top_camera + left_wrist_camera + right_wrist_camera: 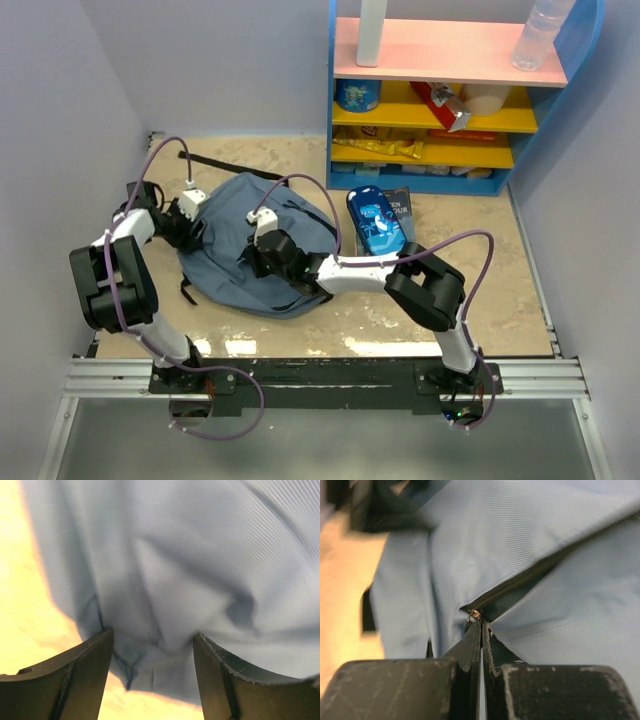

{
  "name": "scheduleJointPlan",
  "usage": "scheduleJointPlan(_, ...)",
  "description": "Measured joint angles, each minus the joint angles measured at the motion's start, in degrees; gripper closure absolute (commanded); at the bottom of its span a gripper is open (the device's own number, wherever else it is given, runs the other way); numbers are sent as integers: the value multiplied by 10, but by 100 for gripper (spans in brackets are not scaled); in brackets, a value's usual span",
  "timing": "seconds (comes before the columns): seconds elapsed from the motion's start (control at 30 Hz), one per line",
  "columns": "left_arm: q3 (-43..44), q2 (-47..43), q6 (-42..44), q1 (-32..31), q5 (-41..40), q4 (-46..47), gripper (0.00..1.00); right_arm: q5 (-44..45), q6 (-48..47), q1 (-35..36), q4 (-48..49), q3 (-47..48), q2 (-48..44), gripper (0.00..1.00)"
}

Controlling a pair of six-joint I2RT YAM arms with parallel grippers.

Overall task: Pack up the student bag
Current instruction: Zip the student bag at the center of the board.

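Note:
The slate-blue student bag (pixel 235 262) lies flat on the table, left of centre. My right gripper (pixel 264 250) rests on its top. In the right wrist view this gripper (pixel 481 625) is shut on the small metal zipper pull (pixel 474 614), at the end of a partly open zipper (pixel 520 587) that shows dark lining. My left gripper (pixel 190 226) is at the bag's left edge. In the left wrist view it (pixel 152 640) is open, and its fingers (pixel 90 660) straddle a bunched fold of the bag's fabric (pixel 165 580) just above the table.
A blue pencil case (pixel 371 216) lies on a dark book (pixel 402 205) right of the bag. A blue shelf unit (pixel 445 100) with snacks, a can and a bottle (pixel 541 30) stands at the back right. A black strap (pixel 225 166) trails behind the bag.

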Motion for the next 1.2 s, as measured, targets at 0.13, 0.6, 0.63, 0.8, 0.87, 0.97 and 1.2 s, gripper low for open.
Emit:
scheduleJointPlan(0.13,39,28,-16,-17,-1,40,27,-17,12,27,9,7,4,100)
scheduleJointPlan(0.6,28,-180,138,-26,95,-153,17,-59,33,-15,-41,87,45,100)
scheduleJointPlan(0.63,23,-187,154,-26,104,-173,17,-59,36,-22,-44,87,45,100)
scheduleJointPlan(0.8,-25,-167,189,-33,116,-216,17,-59,41,-40,-50,87,45,100)
scheduleJointPlan(0.87,-44,-156,188,-40,115,-217,17,-59,42,-40,-50,87,45,100)
scheduleJointPlan(0.97,-68,-157,175,-64,115,-207,16,-59,43,-38,-50,87,45,100)
scheduleJointPlan(1.2,-108,-196,73,-113,106,-89,15,-59,48,-36,-48,86,45,100)
